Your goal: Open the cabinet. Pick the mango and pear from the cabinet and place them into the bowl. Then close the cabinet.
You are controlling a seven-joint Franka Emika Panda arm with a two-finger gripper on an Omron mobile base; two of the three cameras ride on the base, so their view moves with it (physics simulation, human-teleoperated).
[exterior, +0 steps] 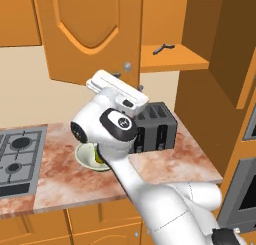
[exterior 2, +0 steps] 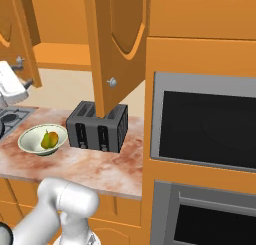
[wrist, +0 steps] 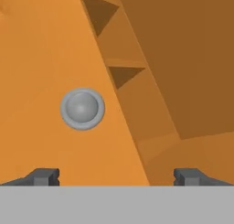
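Two small dark fingertips (wrist: pixel 45 176) rise at the bottom of the hand view, set wide apart with nothing between them, so the jaws stand open and hold nothing. Just ahead of them is a small round silver knob (wrist: pixel 82 108) on the face of a large orange wooden wall cabinet (exterior: pixel 90 34) whose two arched-panel doors both hang open. Beyond the door's edge the hand view looks into the cabinet's shaded shelves. From the left base view, a small dark utensil (exterior: pixel 163 48) lies on the lower shelf; what it is cannot be told. On the mottled reddish stone desk (exterior 2: pixel 95 164) sits a wide round pale cream-green bowl (exterior 2: pixel 31 139), and in it lie a small orange-yellow mango (exterior 2: pixel 45 142) and a small olive-green pear (exterior 2: pixel 52 137), touching. A dark grey four-slot toaster (exterior 2: pixel 97 126) stands just beside the bowl, and a grey gas hob (exterior: pixel 17 156) lies further along the desk. With both fruits in the bowl, the closing of the cabinet looks like what remains. The door is a stiff, hinged panel that should swing freely and lightly. The knob is smooth and small, so a pinch there may slip; pushing flat on the door's face near its free edge seems surer.
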